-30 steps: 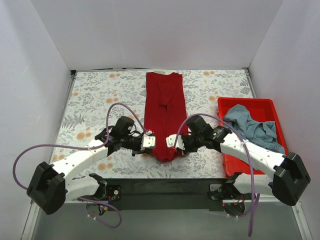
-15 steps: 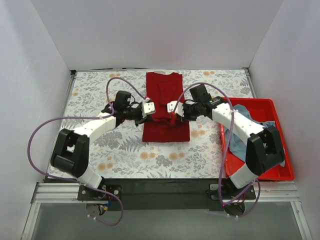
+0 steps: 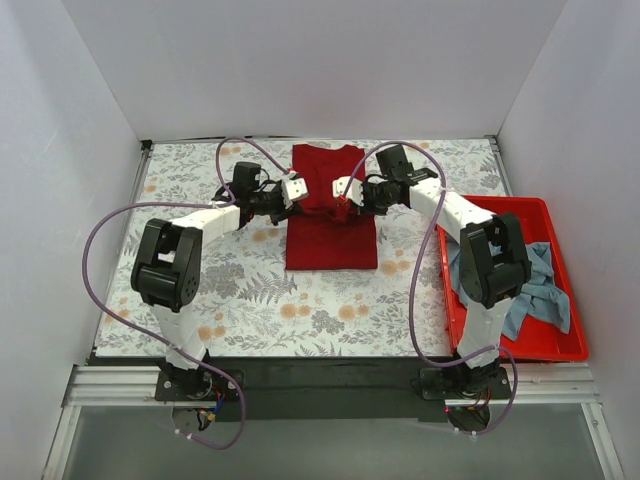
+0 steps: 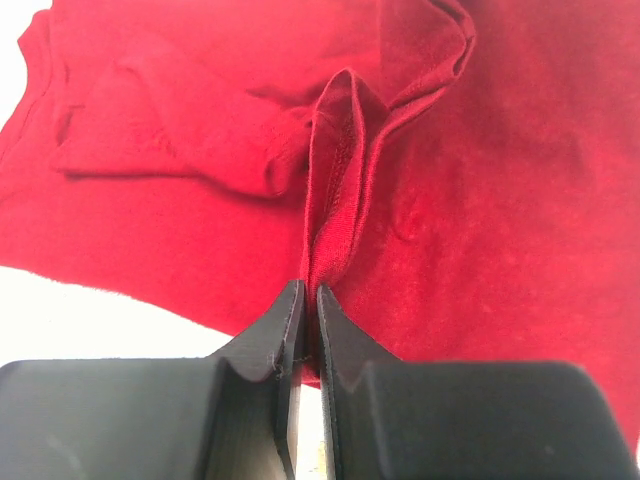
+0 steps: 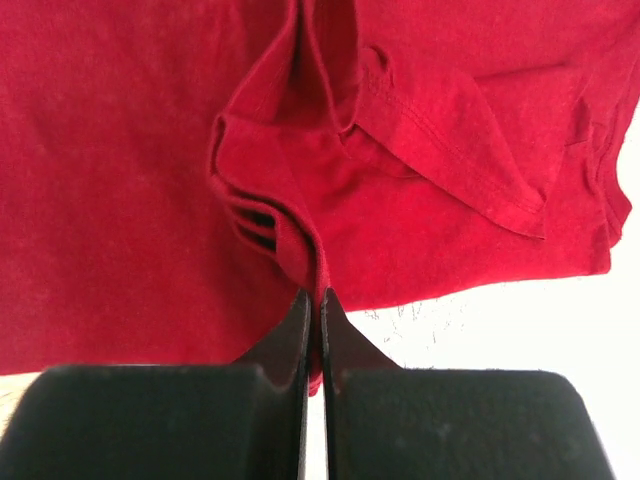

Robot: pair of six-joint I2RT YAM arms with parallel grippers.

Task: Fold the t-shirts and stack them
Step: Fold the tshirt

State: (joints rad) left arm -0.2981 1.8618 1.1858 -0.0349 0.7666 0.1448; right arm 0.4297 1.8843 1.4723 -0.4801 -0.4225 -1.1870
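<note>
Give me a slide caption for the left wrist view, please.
Left gripper pinching a raised fold of the dark red t-shirt.

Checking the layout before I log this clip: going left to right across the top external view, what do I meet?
Left gripper → right gripper, both shut on the dark red t-shirt → red bin holding the grey-blue t-shirt.

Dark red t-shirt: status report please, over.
Left gripper and right gripper both shut on dark red t-shirt, pinched cloth bunched at each. Grey-blue t-shirt lies in red bin. Nothing in the way.
</note>
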